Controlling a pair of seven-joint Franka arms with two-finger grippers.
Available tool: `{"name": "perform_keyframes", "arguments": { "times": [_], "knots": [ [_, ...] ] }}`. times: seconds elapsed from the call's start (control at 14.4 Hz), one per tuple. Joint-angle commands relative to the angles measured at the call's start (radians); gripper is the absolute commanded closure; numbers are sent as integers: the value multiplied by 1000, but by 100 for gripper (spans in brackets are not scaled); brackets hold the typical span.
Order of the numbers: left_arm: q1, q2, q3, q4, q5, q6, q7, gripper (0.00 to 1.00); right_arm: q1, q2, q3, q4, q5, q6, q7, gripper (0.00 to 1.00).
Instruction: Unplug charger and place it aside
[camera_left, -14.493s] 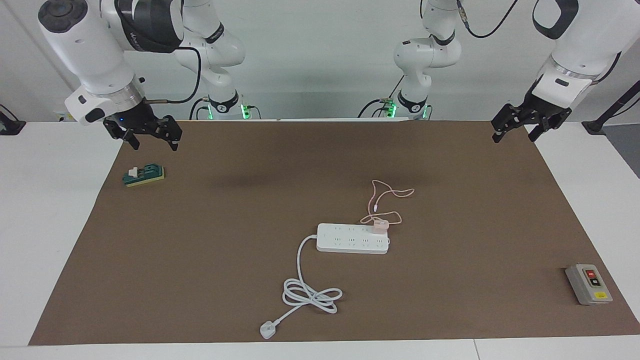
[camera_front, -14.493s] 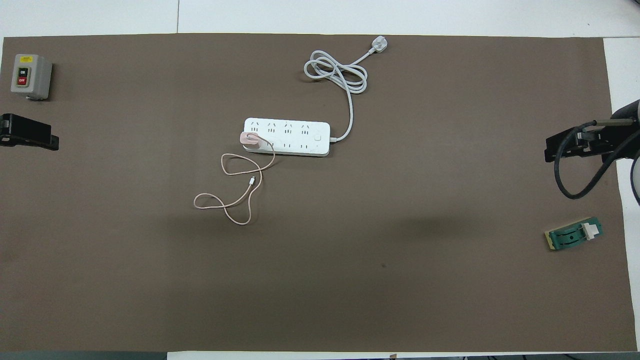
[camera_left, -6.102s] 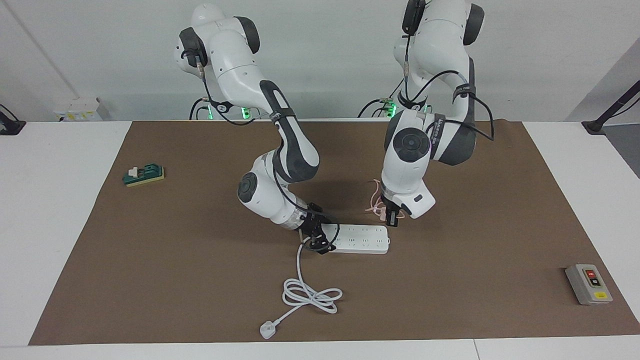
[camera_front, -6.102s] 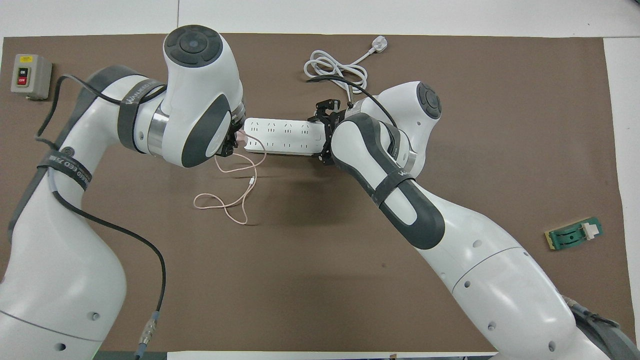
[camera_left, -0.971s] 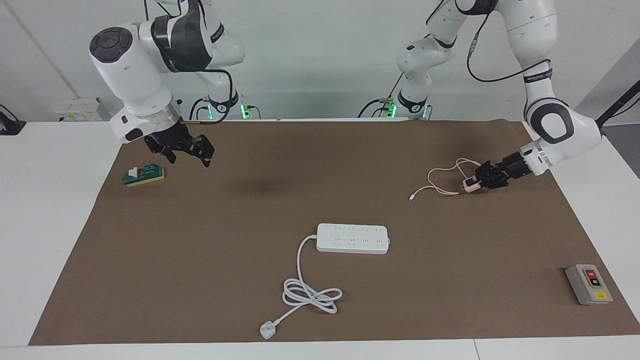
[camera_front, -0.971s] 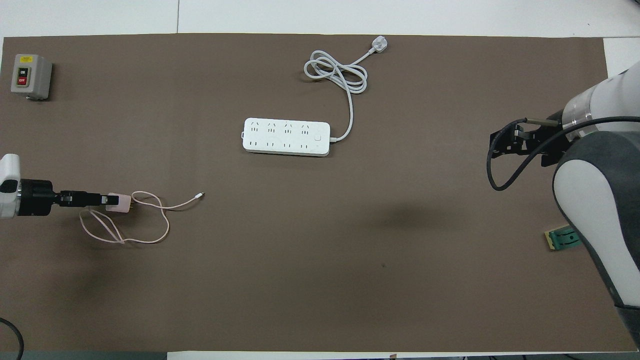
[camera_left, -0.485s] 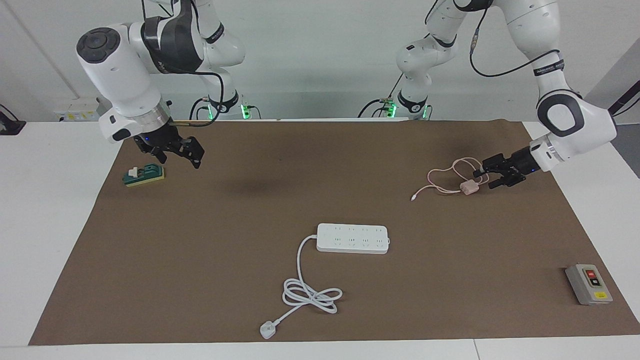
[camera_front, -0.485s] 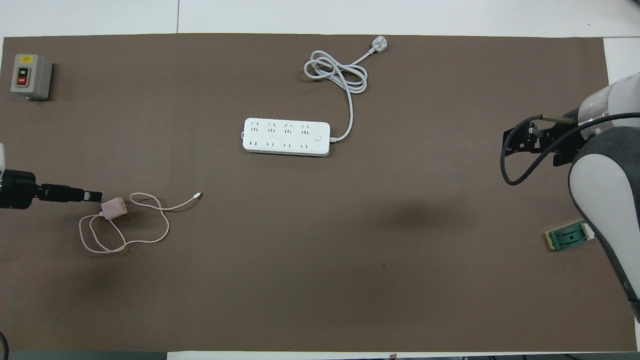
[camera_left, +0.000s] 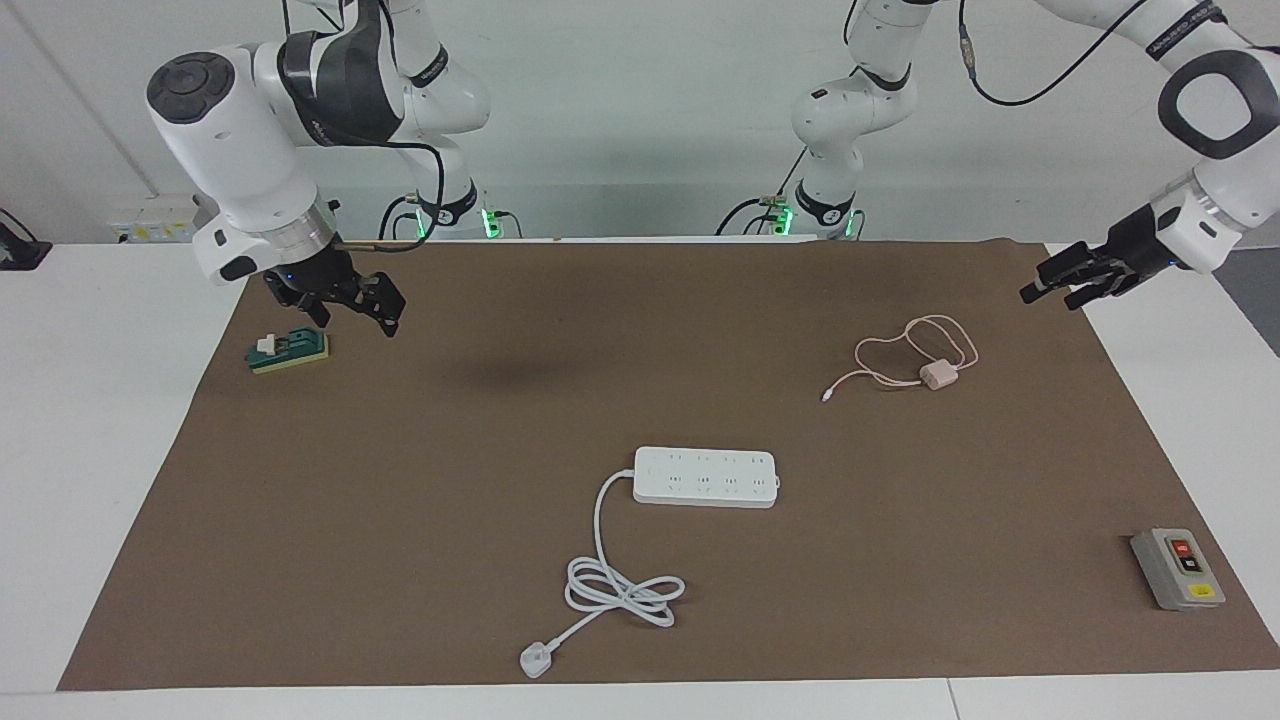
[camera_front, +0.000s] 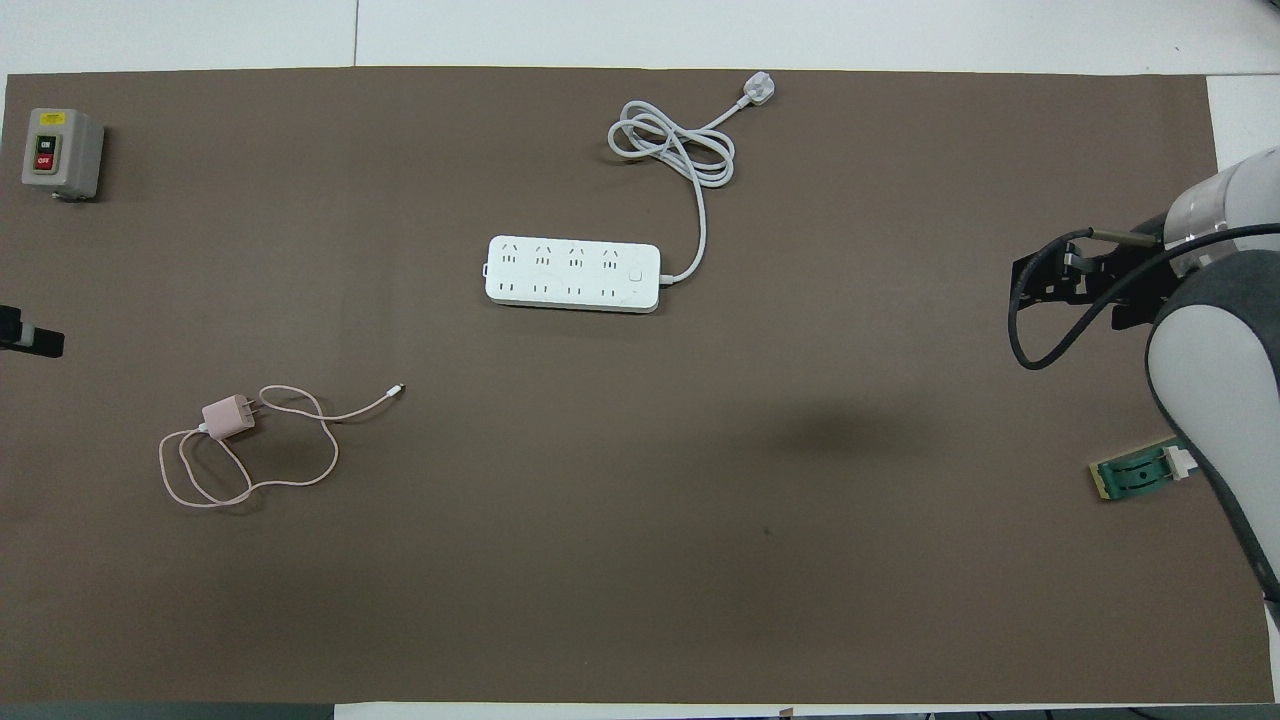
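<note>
The pale pink charger (camera_left: 937, 376) lies unplugged on the brown mat with its thin pink cable looped around it, toward the left arm's end of the table; it also shows in the overhead view (camera_front: 228, 414). The white power strip (camera_left: 705, 477) lies mid-table with nothing plugged into it (camera_front: 573, 273). My left gripper (camera_left: 1050, 294) is open and empty, raised over the mat's edge, well apart from the charger; only its tip shows in the overhead view (camera_front: 32, 340). My right gripper (camera_left: 357, 320) is open and empty, in the air beside a small green part (camera_left: 288, 350).
The strip's thick white cord (camera_left: 620, 590) is coiled farther from the robots than the strip, ending in a plug (camera_left: 535, 661). A grey switch box (camera_left: 1177, 568) stands at the mat's corner at the left arm's end. The green part also shows in the overhead view (camera_front: 1145, 472).
My left gripper has pulled away from the charger, up and toward the table's end. The charger stays where it lay. The right gripper has barely moved.
</note>
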Motion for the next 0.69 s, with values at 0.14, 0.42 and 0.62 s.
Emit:
{"name": "perform_keyframes", "arguments": {
  "times": [0.14, 0.42, 0.62],
  "knots": [
    [-136, -29, 5, 118, 210, -85, -304, 0, -20, 6, -43, 53, 5, -13, -45, 0],
    [-196, -67, 1, 116, 313, -63, -358, 0, -20, 5, -86, 63, 5, -21, -171, 0],
    [-193, -109, 4, 57, 308, 0, -360, 0, -21, 0, -88, 63, 5, -21, -193, 0]
  ]
}}
